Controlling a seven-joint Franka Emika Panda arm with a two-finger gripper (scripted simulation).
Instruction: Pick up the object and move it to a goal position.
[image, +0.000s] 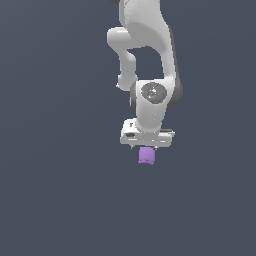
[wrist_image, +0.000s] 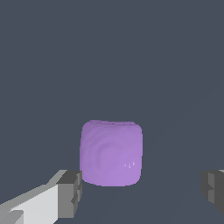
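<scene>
Arm (image: 150, 60): reaches straight down, wrist vertical. Fingers (wrist_image: 70, 192) spread wide, holding nothing. Purple block (wrist_image: 111, 153): directly under gripper (image: 146, 148), clear gap on right side only.

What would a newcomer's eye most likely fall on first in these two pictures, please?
Probably the light-purple object, the only colour against the plain dark grey ground, sitting just below the white gripper in the exterior view. Above it the white arm fills the upper middle. In the wrist view the object looms large between the two grey fingertips, which stand apart with a gap on one side.
</scene>
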